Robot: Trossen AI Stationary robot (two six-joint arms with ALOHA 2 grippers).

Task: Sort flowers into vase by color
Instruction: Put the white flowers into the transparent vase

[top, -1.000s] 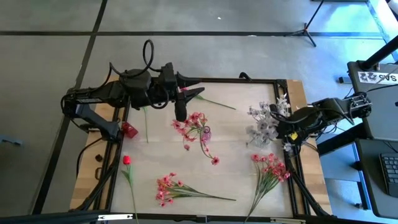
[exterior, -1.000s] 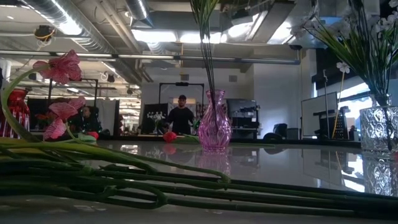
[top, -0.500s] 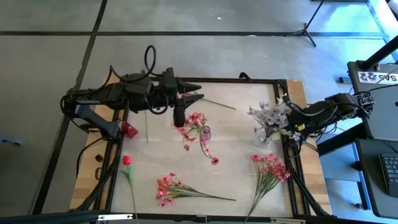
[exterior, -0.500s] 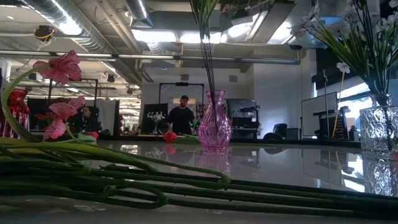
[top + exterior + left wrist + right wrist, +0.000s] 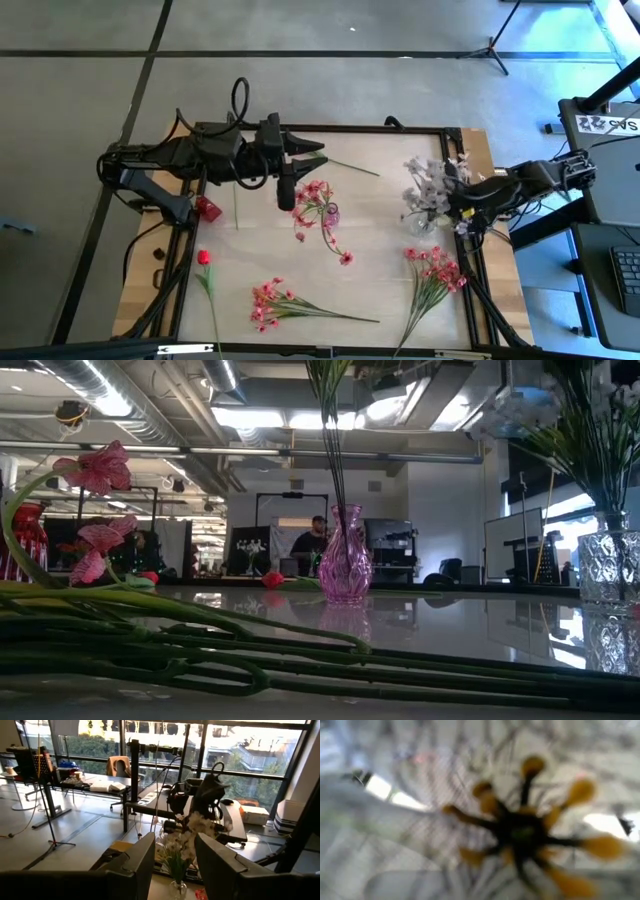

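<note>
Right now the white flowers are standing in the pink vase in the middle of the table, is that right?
Not quite. The white flowers stand in the clear glass vase at the table's right edge, beside the right gripper. The pink vase in the middle holds pink flowers. The high view shows this.

Counts: three vases — red (image 5: 208, 209) at 9 o'clock, pink (image 5: 330, 213) centre, clear glass (image 5: 424, 219) at 3 o'clock. Pink sprays loose on the desk (image 5: 380, 262): two, (image 5: 266, 301) and (image 5: 436, 268). Red buds lying loose: three (image 5: 203, 257). White bunches: one (image 5: 428, 183), in the glass vase.
</note>
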